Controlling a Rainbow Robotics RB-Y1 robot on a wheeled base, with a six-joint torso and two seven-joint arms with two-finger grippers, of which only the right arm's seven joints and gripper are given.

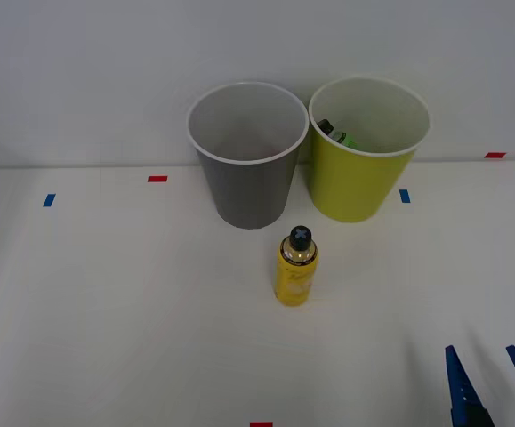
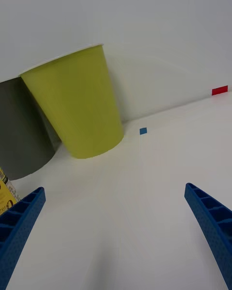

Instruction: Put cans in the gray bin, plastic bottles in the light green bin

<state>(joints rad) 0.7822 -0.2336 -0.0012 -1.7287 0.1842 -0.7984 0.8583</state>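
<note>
Front view: we note the gray bin and green bin side by side at 12 o'clock on the worktop; a dark-capped bottle lies inside the green bin. The yellow bottle stands upright just before the gray bin. Right gripper at 5 o'clock, jaws open, empty.

Wrist view: we see the gripper spread wide, green bin ahead, gray bin beside it.

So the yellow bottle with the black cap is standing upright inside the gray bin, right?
Not quite. The yellow bottle is standing upright, but on the table in front of the gray bin, not inside it. The front view shows this.
</note>
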